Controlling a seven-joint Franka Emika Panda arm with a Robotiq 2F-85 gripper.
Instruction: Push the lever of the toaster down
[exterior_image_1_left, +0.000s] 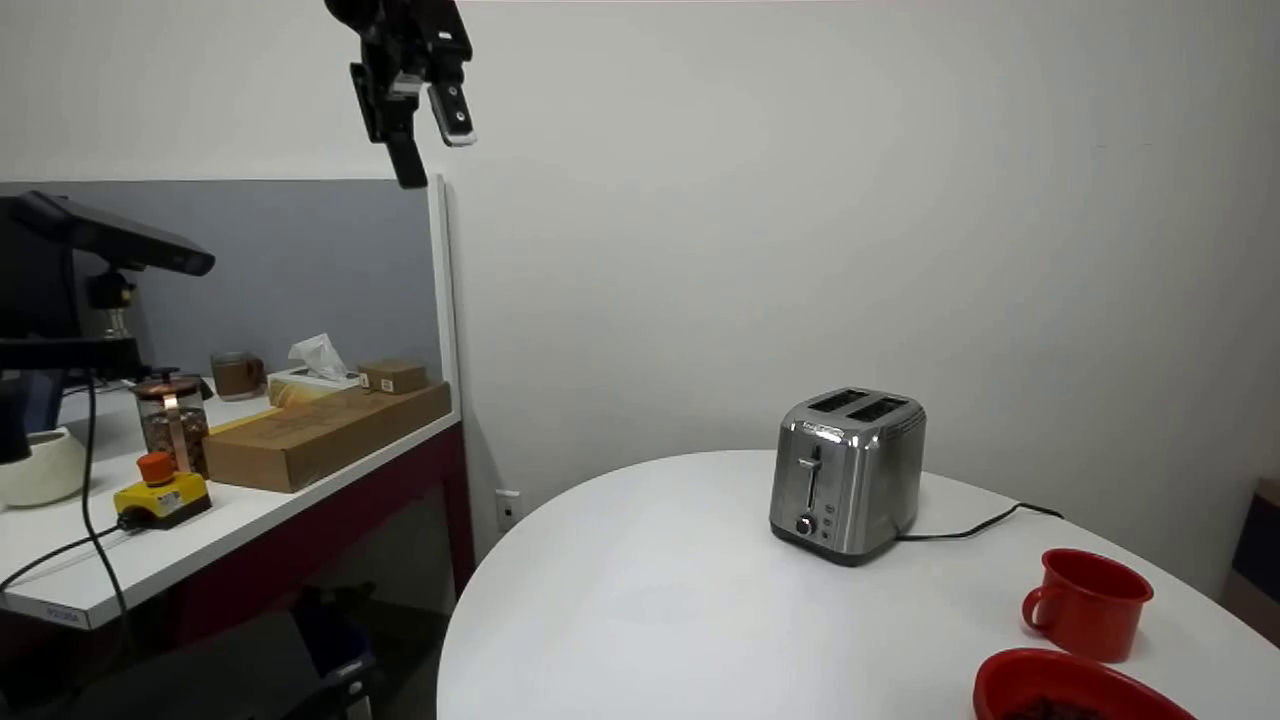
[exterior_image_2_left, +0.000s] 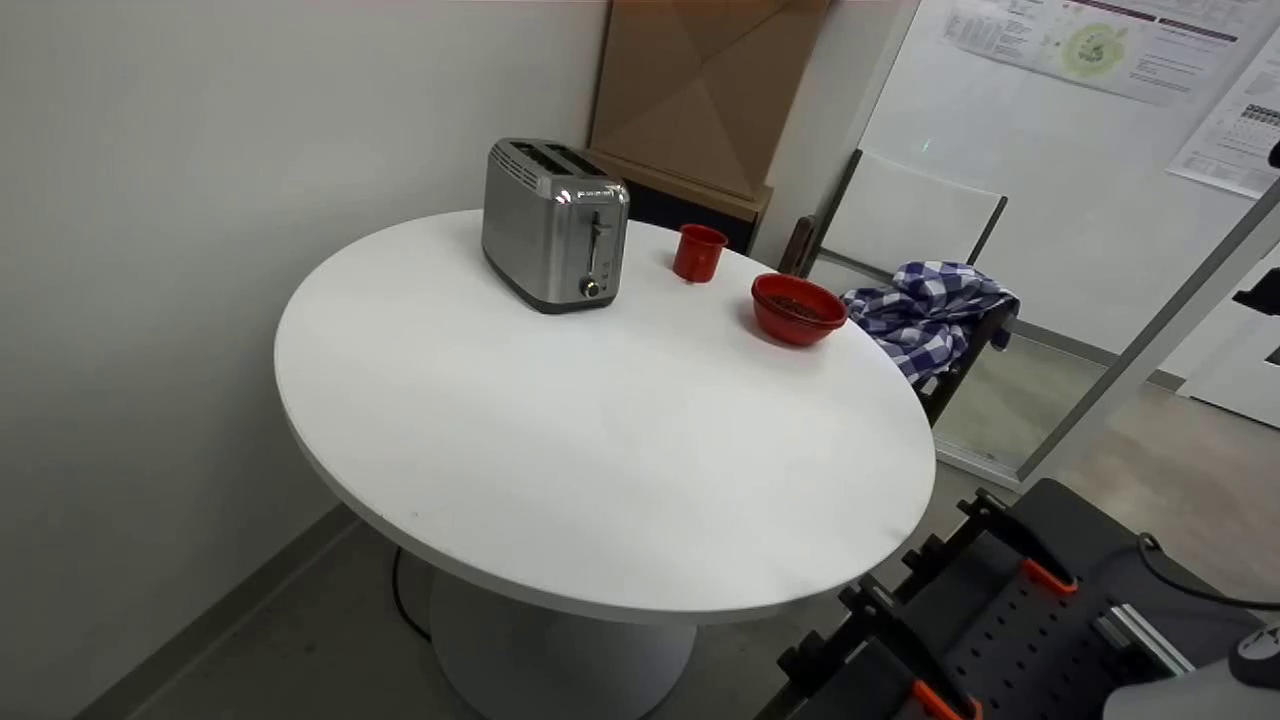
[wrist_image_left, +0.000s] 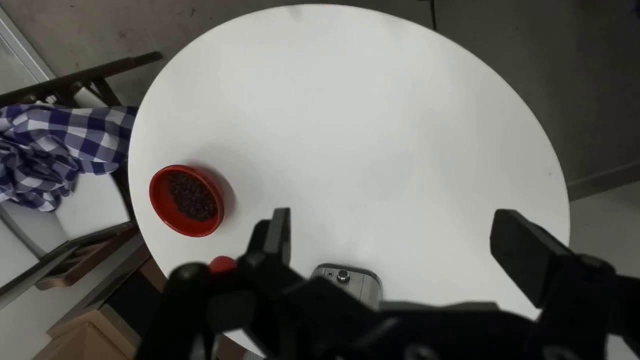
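My black two-fingered claw (exterior_image_1_left: 434, 160), its arm cut off by the top edge in an exterior view, has its fingers spread wide, holding nothing. On the white round table (exterior_image_1_left: 620, 580), a red round bowl (exterior_image_2_left: 790, 330) contains small dark bits (wrist_image_left: 194, 197) I can't identify. The red handled mug (exterior_image_1_left: 1090, 615) hides its inner bottom. Near it stands the silver metal two-slot toaster (exterior_image_1_left: 845, 485), lever (exterior_image_1_left: 810, 464) high on its front, slots too dark to read. In the wrist view I cover most of mug and toaster.

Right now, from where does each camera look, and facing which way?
An exterior view: raised, facing toaster and wall; open end effector at top.
An exterior view: raised, looking down across the table; perhaps the robot base, lower right.
Wrist view: high, looking down on the table; spread fingers show.
Both exterior views share toaster, red cup, red bowl.
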